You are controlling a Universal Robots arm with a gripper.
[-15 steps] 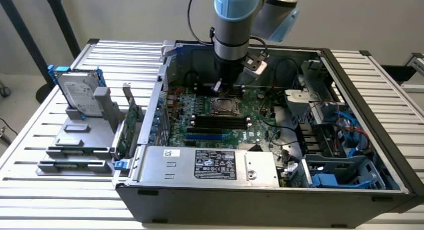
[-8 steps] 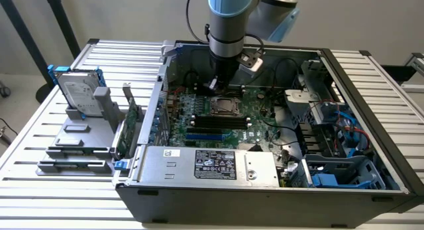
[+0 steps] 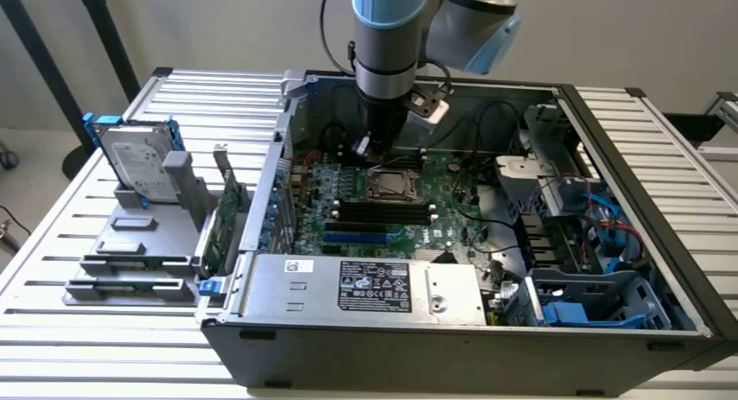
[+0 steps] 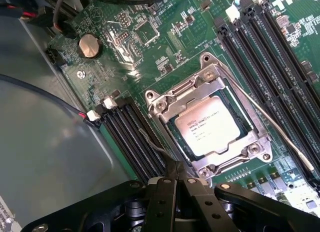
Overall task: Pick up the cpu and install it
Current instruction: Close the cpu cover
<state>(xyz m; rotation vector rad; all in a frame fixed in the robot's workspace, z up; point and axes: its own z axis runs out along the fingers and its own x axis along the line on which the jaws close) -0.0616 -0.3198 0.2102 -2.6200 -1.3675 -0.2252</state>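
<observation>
My fingers (image 4: 176,179) are closed on nothing just beside the socket (image 4: 210,123) where the cpu (image 4: 212,124) sits: light, stiff, slick-topped, fragile, best taken by its thin edges.

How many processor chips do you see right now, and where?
1. The cpu sits in the metal socket frame on the green board, just beyond the shut tool. Others may be hidden.
</observation>
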